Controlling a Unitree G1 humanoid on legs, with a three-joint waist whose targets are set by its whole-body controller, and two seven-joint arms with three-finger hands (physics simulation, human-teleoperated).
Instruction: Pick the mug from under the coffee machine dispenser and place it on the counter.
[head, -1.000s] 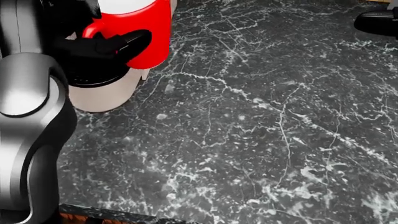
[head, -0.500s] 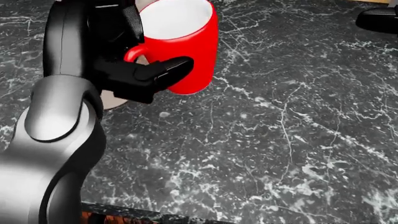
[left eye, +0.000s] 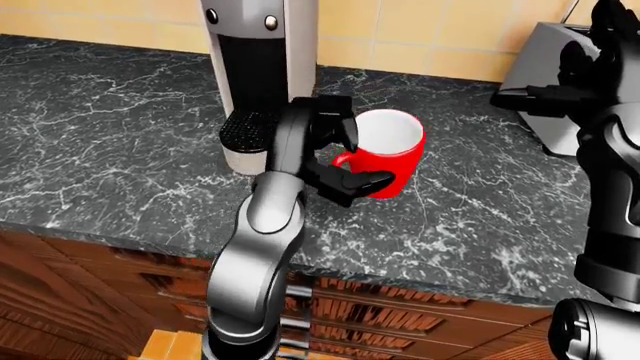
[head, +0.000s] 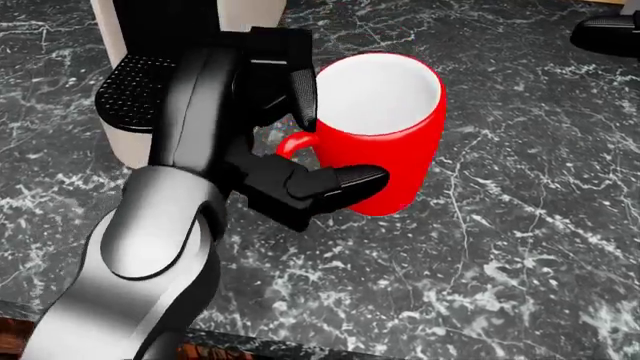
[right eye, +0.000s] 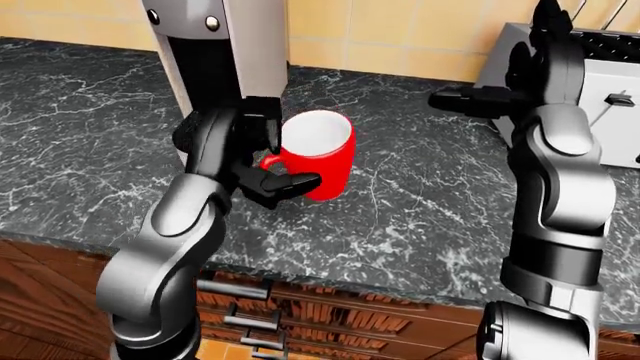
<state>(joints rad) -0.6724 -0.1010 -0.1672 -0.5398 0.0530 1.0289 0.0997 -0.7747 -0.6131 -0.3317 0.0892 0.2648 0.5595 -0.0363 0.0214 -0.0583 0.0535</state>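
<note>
Left robot hand (head: 300, 169) clamped on red mug (head: 385, 142), just right of coffee machine (left eye: 258, 67); keep it upright, lower onto bare table (head: 520, 247), then release.

The coffee machine (left eye: 262, 67) top and the toaster (right eye: 605, 75) are cropped by frame edges.

**Left hand gripping, right hand raised**

My left hand (head: 290, 161) is closed round the red mug (head: 385, 135), its handle between the fingers. My right hand (right eye: 500, 94) hangs well right of the mug, fingers spread, forearm upright.
</note>
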